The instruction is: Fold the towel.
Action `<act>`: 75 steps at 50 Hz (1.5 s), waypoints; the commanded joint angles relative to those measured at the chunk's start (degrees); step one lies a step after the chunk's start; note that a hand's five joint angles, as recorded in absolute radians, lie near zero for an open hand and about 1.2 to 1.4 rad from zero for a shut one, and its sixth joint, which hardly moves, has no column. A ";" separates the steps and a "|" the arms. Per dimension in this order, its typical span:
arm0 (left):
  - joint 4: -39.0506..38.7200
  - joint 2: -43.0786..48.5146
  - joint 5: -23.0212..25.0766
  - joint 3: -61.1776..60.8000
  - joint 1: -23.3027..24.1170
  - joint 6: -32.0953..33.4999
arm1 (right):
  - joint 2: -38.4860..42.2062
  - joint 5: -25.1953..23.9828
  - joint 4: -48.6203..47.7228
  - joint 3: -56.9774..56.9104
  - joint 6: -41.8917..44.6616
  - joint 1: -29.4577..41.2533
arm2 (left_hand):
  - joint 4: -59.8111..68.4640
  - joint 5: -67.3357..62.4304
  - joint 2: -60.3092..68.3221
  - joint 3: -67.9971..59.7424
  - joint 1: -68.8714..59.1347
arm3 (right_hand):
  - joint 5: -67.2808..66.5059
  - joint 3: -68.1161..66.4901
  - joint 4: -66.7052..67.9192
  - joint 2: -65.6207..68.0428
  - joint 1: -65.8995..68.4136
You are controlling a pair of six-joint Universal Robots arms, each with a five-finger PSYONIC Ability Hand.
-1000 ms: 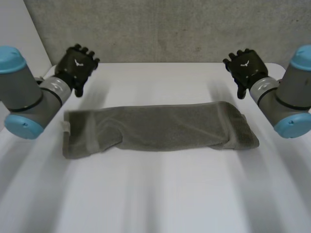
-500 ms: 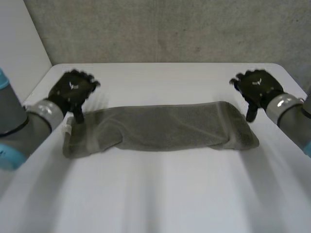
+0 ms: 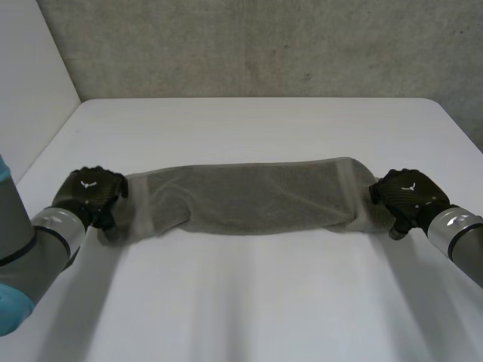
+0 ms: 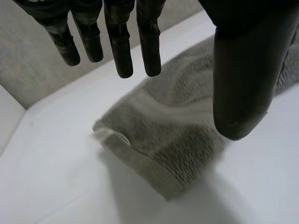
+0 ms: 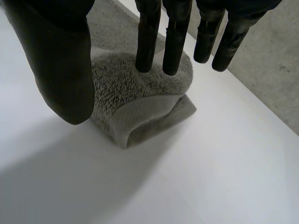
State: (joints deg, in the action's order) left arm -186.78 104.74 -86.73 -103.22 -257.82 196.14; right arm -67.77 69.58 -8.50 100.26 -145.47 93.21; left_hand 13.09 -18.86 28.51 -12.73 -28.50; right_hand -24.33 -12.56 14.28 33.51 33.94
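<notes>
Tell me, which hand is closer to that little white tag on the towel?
Left. The left hand is open over the end of the towel that carries the tag, near its fingertips; the right hand is open over the opposite end.

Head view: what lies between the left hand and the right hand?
The grey towel, lengthwise, one end by the left hand, the other by the right hand, in the head view.

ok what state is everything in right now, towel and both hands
towel: folded into a long strip, lying flat on the table, one end by each hand
left hand: open, fingers straight over one towel end, gripping nothing
right hand: open, fingers straight over the other, bunched end, gripping nothing
</notes>
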 commanded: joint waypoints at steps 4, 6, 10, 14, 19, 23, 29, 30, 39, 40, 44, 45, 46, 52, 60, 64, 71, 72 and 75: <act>0.10 3.81 -0.11 -0.22 0.04 0.39 | 3.69 0.38 -1.69 -0.24 -0.07 0.13 | -3.09 -0.53 0.88 2.73 -0.89 | 0.19 2.56 -4.28 0.63 0.19; -0.16 3.98 -0.02 -0.92 0.04 0.47 | 3.87 0.56 -3.71 0.11 -0.07 0.30 | -3.09 -0.37 0.72 2.73 -0.72 | -4.31 2.56 -4.28 5.13 4.70; -0.43 4.16 0.15 -1.54 0.13 0.56 | 4.48 0.65 -4.95 0.20 0.02 0.39 | -3.09 -0.37 0.72 2.73 -0.72 | -17.13 2.56 -4.28 17.95 17.52; -0.60 5.30 0.15 -1.98 0.04 0.56 | 5.10 0.65 -5.21 -0.41 -0.07 0.22 | -3.09 -0.53 0.88 2.73 -0.89 | -37.75 2.56 -4.28 38.57 38.13; -3.84 5.92 0.15 -2.51 0.04 0.56 | 5.19 0.47 -7.05 -0.85 0.71 -0.48 | -3.09 -9.76 10.11 2.73 -10.11 | -45.67 2.56 -4.28 46.49 46.06; -5.61 6.45 0.15 -2.33 -0.05 0.56 | 5.19 0.12 -7.32 -1.12 0.81 -1.63 | -3.09 -18.87 19.22 2.73 -19.22 | -45.67 2.56 -4.28 46.49 46.06; -8.77 7.68 0.33 -1.98 -0.05 1.00 | 5.10 -0.32 -7.14 -1.64 0.98 -4.27 | -3.09 -30.64 30.99 2.73 -31.00 | -45.67 2.56 -4.28 46.49 46.06; -9.47 8.11 0.33 -1.89 -0.05 1.26 | 5.10 -0.32 -7.14 -1.64 1.07 -4.79 | -3.09 -33.64 33.99 2.73 -34.00 | -45.67 2.56 -4.28 46.49 46.06; -10.71 8.99 0.42 -1.72 -0.49 4.95 | 4.22 -0.41 -6.97 -2.26 1.42 -7.86 | -3.09 -45.78 46.13 2.73 -46.14 | -45.67 2.56 -4.28 46.49 46.06; -10.71 8.99 0.42 -1.72 -0.49 4.96 | 4.22 -0.41 -6.97 -2.26 1.42 -7.87 | -3.09 -45.78 46.13 2.73 -46.14 | -45.67 2.56 -4.28 46.49 46.06; -10.62 8.99 0.42 -2.24 -0.66 5.22 | 4.22 -1.02 -6.70 -2.08 3.52 -9.71 | -3.09 -45.62 45.97 2.73 -45.97 | -45.67 2.56 -4.28 46.49 46.06; -10.36 8.99 0.50 -2.33 -0.49 5.22 | 4.22 -1.46 -6.53 -1.91 4.49 -10.15 | -3.09 -45.62 45.97 2.73 -45.97 | -45.67 2.56 -4.28 46.49 46.06; -10.36 8.99 0.50 -2.33 -0.49 5.22 | 4.22 -1.46 -6.53 -1.91 4.50 -10.16 | -3.09 -45.62 45.97 2.73 -45.97 | -45.67 2.56 -4.28 46.49 46.06; -10.09 8.73 0.42 -2.51 -0.05 5.13 | 3.96 -3.57 -6.44 -1.29 7.39 -12.43 | -3.09 -44.94 45.29 2.73 -45.30 | -45.67 2.56 -4.28 46.49 46.06; -8.69 5.74 0.42 -2.51 -0.05 5.05 | 3.25 -7.44 -6.44 -3.22 10.39 -20.97 | -3.09 -43.60 43.95 2.73 -43.95 | -45.67 2.56 -4.28 46.49 46.06; -7.90 2.31 0.33 -2.51 -0.05 4.52 | 2.20 -8.14 -5.74 -7.62 12.94 -22.55 | -3.09 -41.75 42.10 2.73 -42.10 | -45.67 2.56 -4.28 46.49 46.06; -6.75 -2.86 0.15 -2.51 -0.14 4.34 | -2.01 -7.71 -3.80 -14.37 10.92 -11.78 | -3.09 -38.05 38.40 2.73 -38.41 | -45.67 2.56 -4.28 46.49 46.06; -6.58 -3.57 0.15 -2.51 -0.14 4.34 | -2.28 -7.70 -3.89 -15.69 9.78 -7.82 | -3.09 -36.71 37.06 2.73 -37.07 | -45.67 2.56 -4.28 46.49 46.06; -6.49 -4.28 0.07 -2.51 -0.22 4.34 | -2.55 -7.26 -3.89 -17.02 8.98 -3.48 | -3.09 -35.35 35.70 2.73 -35.71 | -45.67 2.56 -4.28 46.49 46.06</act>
State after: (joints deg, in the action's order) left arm -193.64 102.59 -86.50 -105.73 -257.97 200.52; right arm -68.90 61.56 -12.65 86.87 -133.93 78.78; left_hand 13.09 -56.38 66.16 -12.73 -66.31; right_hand -65.19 -12.56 14.29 72.34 74.08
